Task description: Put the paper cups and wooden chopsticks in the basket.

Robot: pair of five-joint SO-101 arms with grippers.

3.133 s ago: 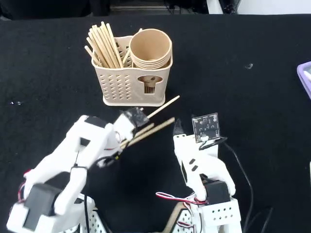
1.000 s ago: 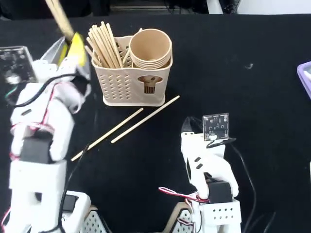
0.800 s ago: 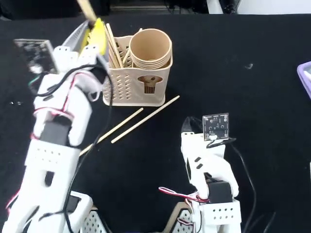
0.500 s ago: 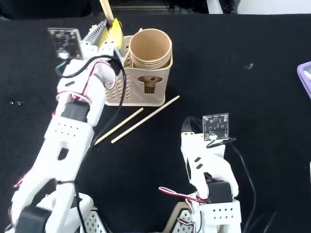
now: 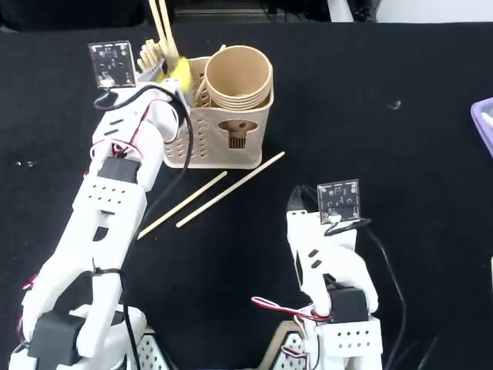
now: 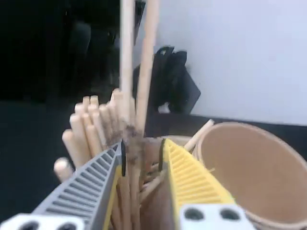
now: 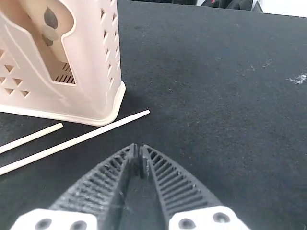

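1. Left arm: extends along the left side of the black counter point(image 5: 385, 154) to the far-left corner of the beige perforated plastic basket point(image 5: 202, 137).
2. Left pincer point(image 5: 166, 66): its grey and yellow fingers are opening around the pair of pale wooden chopsticks point(image 5: 161, 21). The gap between the fingers is wider than the two sticks. The pair stands upright, with its upper ends well above the basket rim. The pincer sits at the rim over the basket's left compartment.
3. Left compartment: holds the bundle of pale wooden chopsticks point(image 6: 88, 125), which leans to the left, just beside the pair.
4. Right compartment: holds the stack of brown paper cups point(image 5: 239, 75), nested and mouth up.
5. Counter, near side of the basket: the two loose pale wooden chopsticks point(image 5: 231, 189) lie side by side and roughly parallel. They slant from near-left to far-right. The far end of the right stick lies close to the basket's near-right corner.
6. Right pincer point(image 5: 295, 202): its black fingers are pressed fully together with nothing between them. It is low over the counter, to the near-right of the loose sticks and apart from them.
7. Right edge of the counter: a purple object point(image 5: 484, 123), cut off by the frame.
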